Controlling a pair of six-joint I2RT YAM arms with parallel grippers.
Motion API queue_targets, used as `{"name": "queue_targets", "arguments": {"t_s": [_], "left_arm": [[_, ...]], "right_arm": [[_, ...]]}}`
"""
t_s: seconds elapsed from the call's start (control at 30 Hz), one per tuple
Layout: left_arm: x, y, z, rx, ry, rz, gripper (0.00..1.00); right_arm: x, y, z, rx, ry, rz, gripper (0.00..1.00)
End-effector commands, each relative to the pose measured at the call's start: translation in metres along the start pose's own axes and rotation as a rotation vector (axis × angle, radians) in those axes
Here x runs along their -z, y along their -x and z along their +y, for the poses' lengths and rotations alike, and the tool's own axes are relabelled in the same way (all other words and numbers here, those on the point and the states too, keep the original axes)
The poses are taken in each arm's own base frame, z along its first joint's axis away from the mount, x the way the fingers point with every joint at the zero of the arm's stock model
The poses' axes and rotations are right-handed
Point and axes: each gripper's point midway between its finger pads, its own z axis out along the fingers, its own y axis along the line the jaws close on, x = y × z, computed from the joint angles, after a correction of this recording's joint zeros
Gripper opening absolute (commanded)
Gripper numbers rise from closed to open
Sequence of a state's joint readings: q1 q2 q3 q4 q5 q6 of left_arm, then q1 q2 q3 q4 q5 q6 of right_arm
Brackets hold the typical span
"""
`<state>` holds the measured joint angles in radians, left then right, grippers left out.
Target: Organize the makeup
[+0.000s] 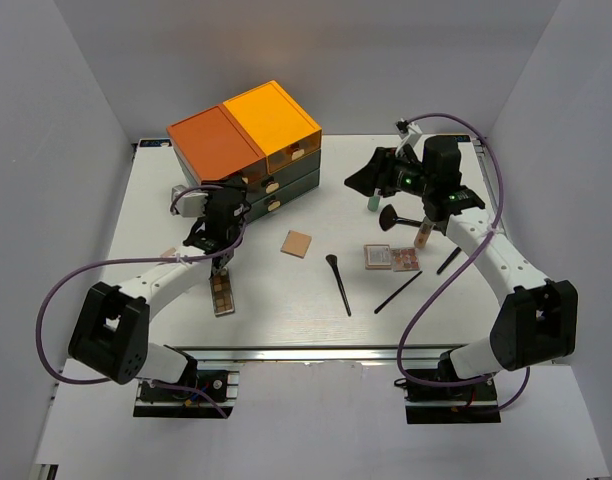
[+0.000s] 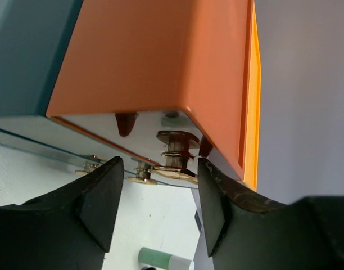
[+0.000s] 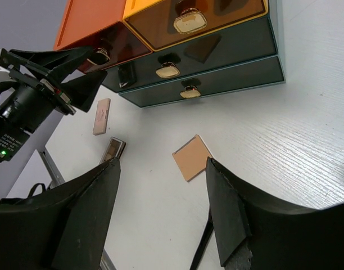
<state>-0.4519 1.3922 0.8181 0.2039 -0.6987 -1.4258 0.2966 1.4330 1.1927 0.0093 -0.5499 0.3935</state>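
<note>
Eyeshadow palette (image 1: 223,293): flat, rigid, on the table (image 1: 286,325), long axis near-to-far, on the near side of the left gripper (image 2: 159,163). Its jaws are spread, empty, framing the glossy orange drawer's gold knob (image 2: 175,153) just ahead. Right gripper (image 3: 161,166): spread, empty, aloft above the tan compact (image 3: 193,157).

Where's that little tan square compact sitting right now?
Top view: the tan square compact lies flat near the table's middle, in front of the drawer box, left of a black-handled brush.
</note>
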Motion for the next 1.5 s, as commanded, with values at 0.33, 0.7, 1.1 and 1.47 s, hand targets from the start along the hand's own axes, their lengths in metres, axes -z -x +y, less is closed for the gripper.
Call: {"name": "queue_targets", "arguments": {"t_s": [0.33, 0.7, 1.1, 1.47], "left_arm": [[-0.017, 0.008, -0.001, 0.075, -0.043, -0.016, 0.26], [0.036, -0.022, -0.006, 0.121, -0.148, 0.149, 0.06], [0.105, -0.047, 0.007, 0.111, -0.148, 0.263, 0.09], [0.118, -0.039, 0.0, 0.082, -0.162, 0.298, 0.73]], "right_arm": [[0.014, 0.014, 0.008, 0.027, 0.034, -0.058, 0.68], [0.017, 0.007, 0.002, 0.039, 0.021, -0.052, 0.68], [0.015, -0.007, -0.003, 0.037, 0.019, -0.019, 0.71], [0.019, -0.038, -0.024, 0.186, -0.021, 0.119, 0.85]]}}
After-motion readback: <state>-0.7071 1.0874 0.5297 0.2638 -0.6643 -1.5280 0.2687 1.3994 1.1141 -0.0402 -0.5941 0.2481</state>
